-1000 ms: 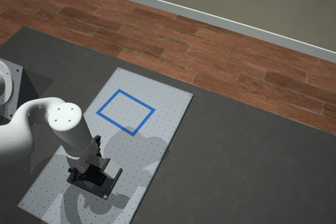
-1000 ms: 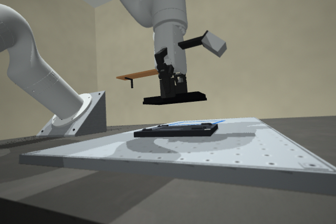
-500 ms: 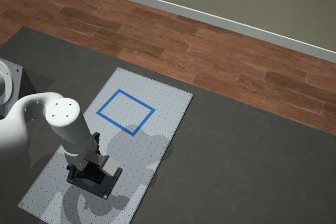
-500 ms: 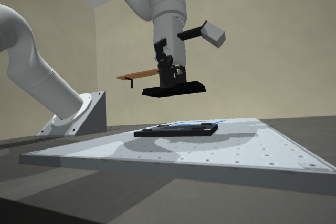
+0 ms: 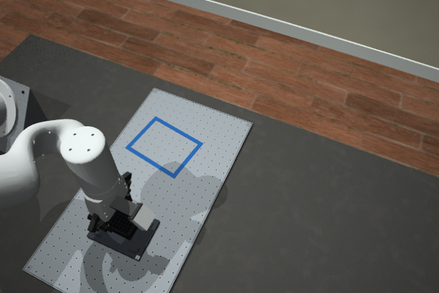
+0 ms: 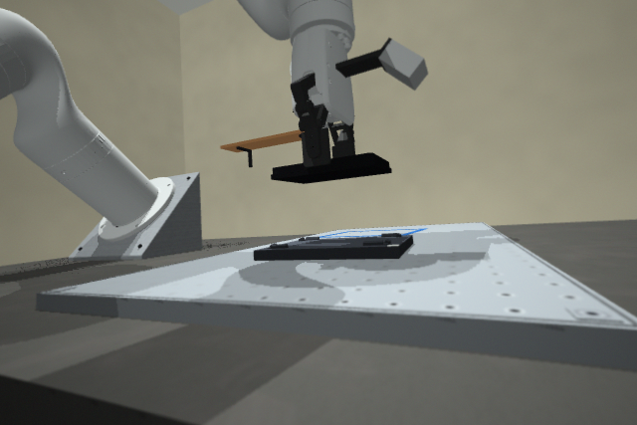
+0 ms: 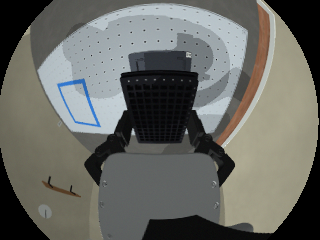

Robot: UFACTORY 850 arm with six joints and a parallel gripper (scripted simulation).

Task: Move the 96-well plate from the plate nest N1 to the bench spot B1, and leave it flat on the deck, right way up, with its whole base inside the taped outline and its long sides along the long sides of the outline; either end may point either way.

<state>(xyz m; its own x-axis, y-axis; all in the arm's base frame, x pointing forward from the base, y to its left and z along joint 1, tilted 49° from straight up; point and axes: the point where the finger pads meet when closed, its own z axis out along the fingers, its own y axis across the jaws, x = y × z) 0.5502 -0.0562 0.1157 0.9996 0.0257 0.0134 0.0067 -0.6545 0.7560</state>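
Note:
My gripper is shut on the black 96-well plate across its short width and holds it level, high above the deck. The plate also shows in the wrist view between the fingers, and in the top view under the arm. The black plate nest N1 lies flat on the deck below the plate, with nothing in it; it shows in the top view too. The blue taped outline B1 lies farther along the deck, apart from the nest, and shows in the wrist view at the left.
The perforated grey deck plate rests on a dark table. The arm's base mount stands at the left. A small wooden shelf hangs on the wall behind. The wrist camera housing juts out beside the gripper.

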